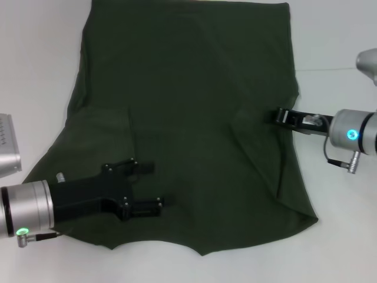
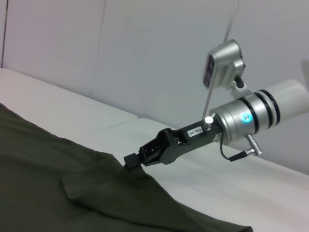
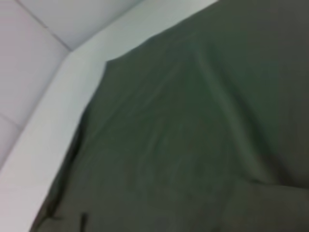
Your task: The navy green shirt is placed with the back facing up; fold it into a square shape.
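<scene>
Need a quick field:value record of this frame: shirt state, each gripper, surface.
shirt: navy green shirt spread on the white table, plain side up, both side parts folded inward
left gripper: left gripper over the shirt's near left part, fingers apart
right gripper: right gripper at the shirt's right edge, fabric puckered at its tip; grip state unclear
fold progress: not yet a square

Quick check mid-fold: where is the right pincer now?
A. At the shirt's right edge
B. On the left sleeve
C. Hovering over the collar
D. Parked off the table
A: the right pincer meets the right edge of the navy green shirt, while the left pincer sits over its left part.
</scene>
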Robot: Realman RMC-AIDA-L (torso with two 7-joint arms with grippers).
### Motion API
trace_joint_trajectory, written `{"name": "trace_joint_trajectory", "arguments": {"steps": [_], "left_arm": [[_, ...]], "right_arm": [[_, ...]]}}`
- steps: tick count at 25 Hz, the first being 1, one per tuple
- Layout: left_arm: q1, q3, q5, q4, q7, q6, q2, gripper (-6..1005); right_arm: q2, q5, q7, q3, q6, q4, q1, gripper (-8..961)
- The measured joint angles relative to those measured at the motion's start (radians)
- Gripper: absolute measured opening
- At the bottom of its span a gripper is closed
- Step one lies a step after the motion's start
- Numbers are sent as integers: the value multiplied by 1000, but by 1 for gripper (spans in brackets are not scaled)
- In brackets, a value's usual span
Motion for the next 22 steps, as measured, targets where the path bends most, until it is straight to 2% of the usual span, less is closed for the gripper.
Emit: {"name": "trace_joint_trajectory", "arguments": {"steps": [8,12,18,22], "left_arm": [[-1,-6,0,0,0,1,0,917],[0,-12,0,-1,0,-1,0,917],[0,-47,0,0,0,-2,0,917],[1,-72,0,0,0,-2,0,917]], "right_arm": [[17,5,-28,-21,-2,46,45,63],[19,6,-51,-26,-12,77,64,96],[12,10,-104,-19,-122,63,60,147],[8,16,-104,-18,-160,38,49,277]]}}
